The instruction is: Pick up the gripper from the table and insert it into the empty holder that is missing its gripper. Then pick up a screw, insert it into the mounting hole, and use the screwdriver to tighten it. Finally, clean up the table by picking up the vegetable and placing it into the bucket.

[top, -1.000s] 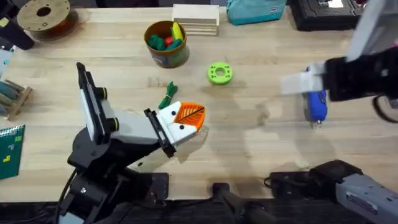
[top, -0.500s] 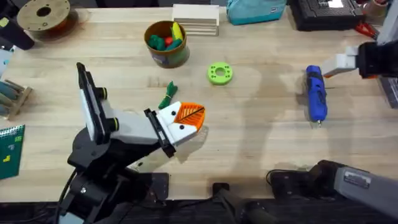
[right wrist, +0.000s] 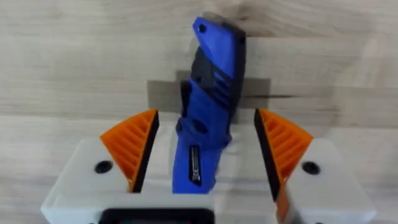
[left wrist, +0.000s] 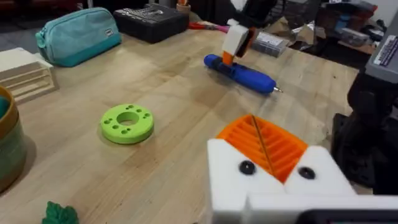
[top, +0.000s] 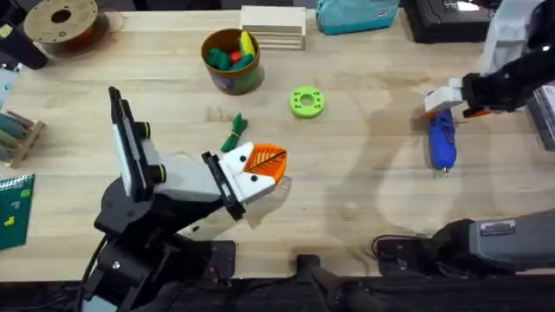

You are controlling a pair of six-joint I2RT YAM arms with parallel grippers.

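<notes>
Both orange tips sit on the left gripper (top: 258, 166), fingers clenched; your right gripper (right wrist: 205, 149) straddles the screwdriver (right wrist: 208, 112), fingers released; tightening pending; vegetable (top: 235, 134) remains on the desk (top: 347, 191).

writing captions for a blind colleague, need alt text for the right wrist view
The right gripper is open over a wooden table, its orange ribbed pads on either side of the blue screwdriver lying there, not yet closed on it.
</notes>
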